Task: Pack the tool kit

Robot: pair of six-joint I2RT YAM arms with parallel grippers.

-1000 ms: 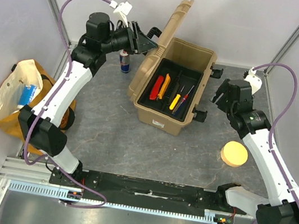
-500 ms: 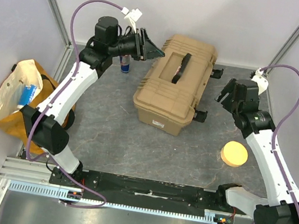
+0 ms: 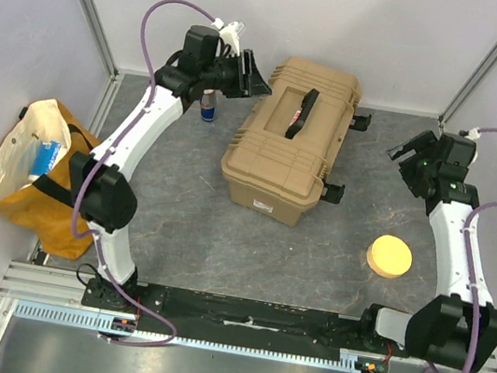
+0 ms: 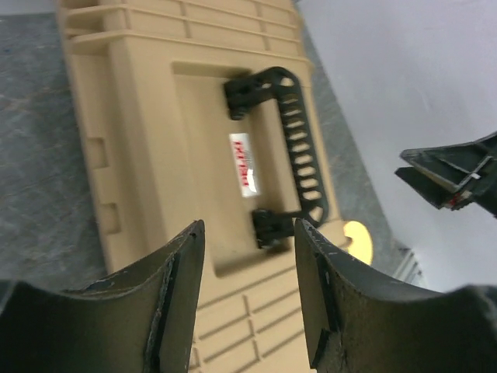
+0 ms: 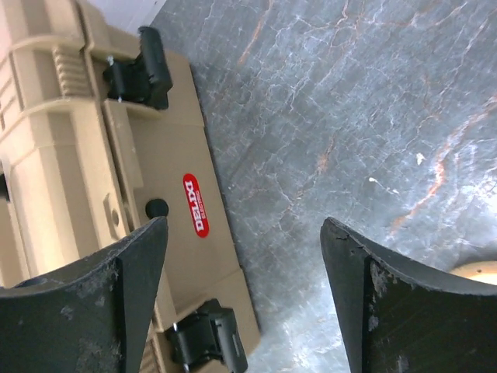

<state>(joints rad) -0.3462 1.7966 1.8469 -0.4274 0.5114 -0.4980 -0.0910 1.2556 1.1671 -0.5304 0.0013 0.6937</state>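
One toolbox (image 3: 288,145) sits shut in the middle of the table (image 3: 221,239). The left gripper (image 3: 257,82) hangs open and empty over its far left corner. The right gripper (image 3: 403,152), jaws wide and empty, faces the side latches (image 3: 333,192), which seem unfastened, probably to snap them down.
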